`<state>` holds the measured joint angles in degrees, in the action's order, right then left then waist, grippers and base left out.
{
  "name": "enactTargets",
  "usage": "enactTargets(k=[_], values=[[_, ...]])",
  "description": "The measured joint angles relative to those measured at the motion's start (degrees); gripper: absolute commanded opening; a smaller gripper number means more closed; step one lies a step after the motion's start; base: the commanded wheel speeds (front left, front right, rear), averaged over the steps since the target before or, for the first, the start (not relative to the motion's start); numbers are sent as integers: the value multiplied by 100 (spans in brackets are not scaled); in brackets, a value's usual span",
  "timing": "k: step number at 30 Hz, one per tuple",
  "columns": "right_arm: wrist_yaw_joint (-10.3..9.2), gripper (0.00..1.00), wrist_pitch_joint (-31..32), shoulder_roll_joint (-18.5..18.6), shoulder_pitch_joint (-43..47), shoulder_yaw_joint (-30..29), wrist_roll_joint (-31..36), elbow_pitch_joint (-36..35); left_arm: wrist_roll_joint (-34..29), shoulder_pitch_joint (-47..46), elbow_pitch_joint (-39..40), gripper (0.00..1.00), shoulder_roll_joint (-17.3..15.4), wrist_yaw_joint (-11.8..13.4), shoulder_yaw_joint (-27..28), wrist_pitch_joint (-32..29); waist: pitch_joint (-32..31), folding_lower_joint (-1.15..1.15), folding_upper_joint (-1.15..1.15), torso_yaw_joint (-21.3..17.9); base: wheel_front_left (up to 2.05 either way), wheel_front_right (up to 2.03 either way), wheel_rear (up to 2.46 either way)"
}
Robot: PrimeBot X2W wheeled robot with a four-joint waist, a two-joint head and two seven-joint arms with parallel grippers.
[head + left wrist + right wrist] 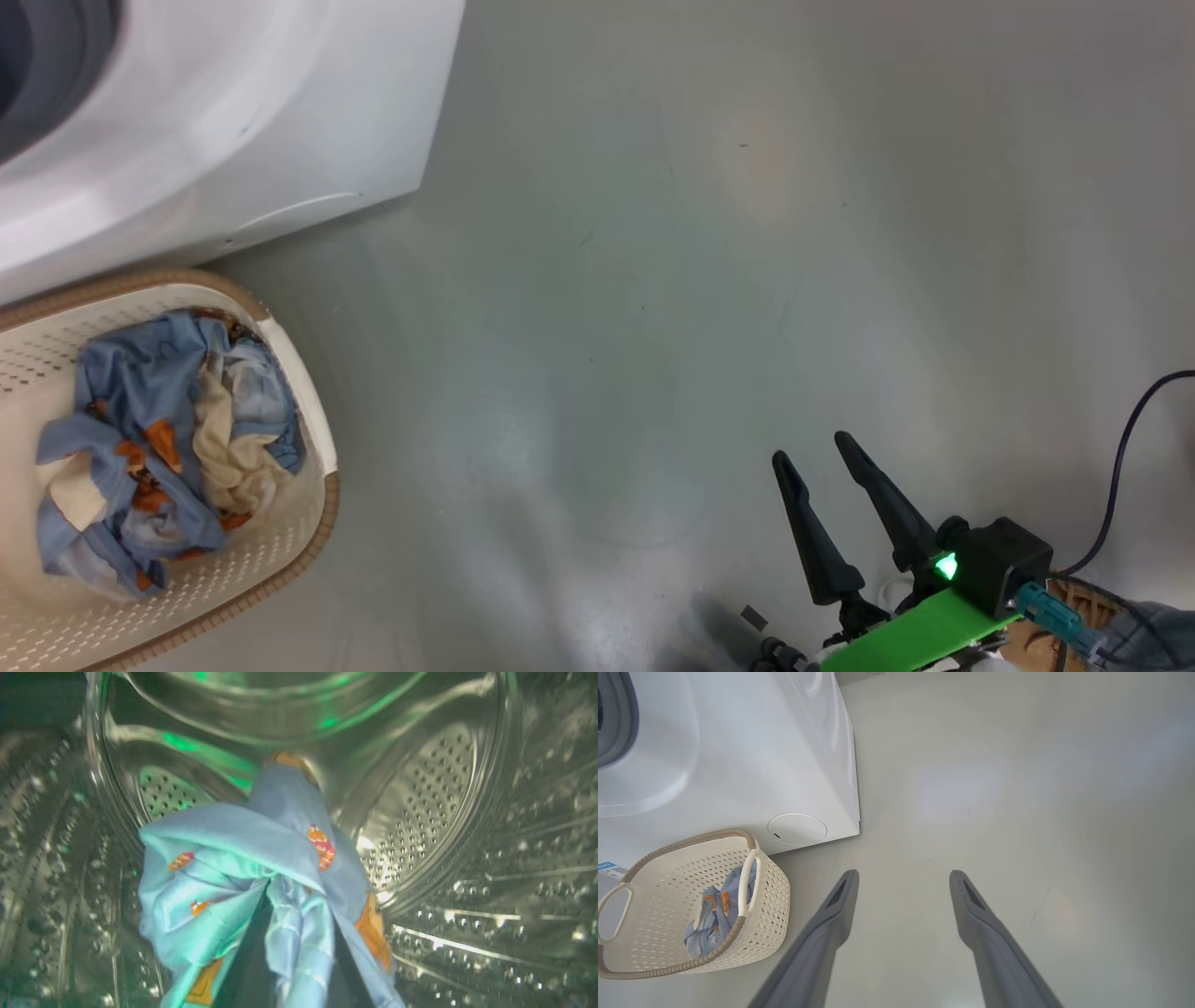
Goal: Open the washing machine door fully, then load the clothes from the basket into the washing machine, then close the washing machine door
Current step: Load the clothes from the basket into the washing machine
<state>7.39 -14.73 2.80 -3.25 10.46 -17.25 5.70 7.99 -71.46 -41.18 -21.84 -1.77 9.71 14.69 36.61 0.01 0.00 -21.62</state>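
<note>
**Inside the drum, our left gripper (298, 905) clasps a garment (243, 849)**

From the head view, we see the washing machine (215, 112) at upper left. The basket (316, 439) stands just beside its front on the floor (700, 233), with the clothes (159, 439) heaped inside. Our right gripper (811, 447) hangs at lower right, fingers spread, holding nothing. Along the left wrist, the perforated steel drum (420, 812) surrounds the blue garment, bunched between our clenched fingers. Along the right wrist, both fingers stand wide apart above the floor, well apart from the basket.
</note>
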Motion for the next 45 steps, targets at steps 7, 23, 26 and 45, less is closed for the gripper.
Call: enactTargets(k=[7, 23, 26, 45], values=[[0, 100, 0, -24, -31, 15, -16, 3, -152, -12, -448, 19, -9, 20, -85, 0, 54, -1, 0, -36, 0, 0, 0], [0, 100, 0, -46, -34, 40, -116, 122, -400, -243, -1773, 100, 19, 309, -353, 0, -293, -1, 0, 123, 0, 0, 0], [0, 100, 0, -45, -34, 86, -148, 176, -330, -40, -1689, 100, 151, 363, -314, 0, -446, -1, 0, 169, 0, 0, 0], [0, 100, 0, 112, -26, 144, -149, 449, -118, 2792, -339, 100, 1310, 130, -343, -2, -1862, -2, 0, 804, 0, 0, 0]])
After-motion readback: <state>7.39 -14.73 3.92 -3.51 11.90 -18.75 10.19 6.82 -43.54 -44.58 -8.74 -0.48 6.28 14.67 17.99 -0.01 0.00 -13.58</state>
